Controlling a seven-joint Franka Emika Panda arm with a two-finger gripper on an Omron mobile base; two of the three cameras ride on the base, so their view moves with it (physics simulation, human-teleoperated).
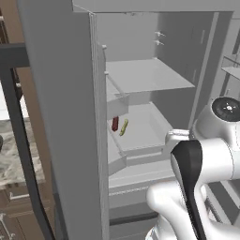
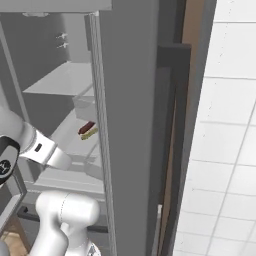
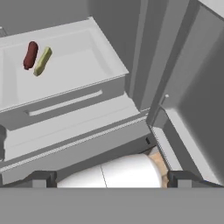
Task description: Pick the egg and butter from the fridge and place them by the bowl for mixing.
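Note:
The grey fridge [image 1: 140,75] stands open in front of me. The butter [image 1: 123,127] [image 2: 90,134] [image 3: 43,61], a slender yellow stick, lies in a pale grey drawer tray [image 3: 87,57] beside a dark red oblong item [image 3: 30,55]. My gripper [image 3: 111,178] is open, its two dark fingertips [image 3: 41,177] wide apart with nothing between them. It hangs above and in front of the drawer, some way from the butter. The egg and the bowl are out of view.
The fridge's open door [image 1: 61,117] rises close on the left, its other door [image 2: 130,125] close on the right. A bare shelf [image 1: 145,75] sits above the drawer. A stone counter [image 1: 9,159] lies far left, a white tiled wall [image 2: 230,125] far right.

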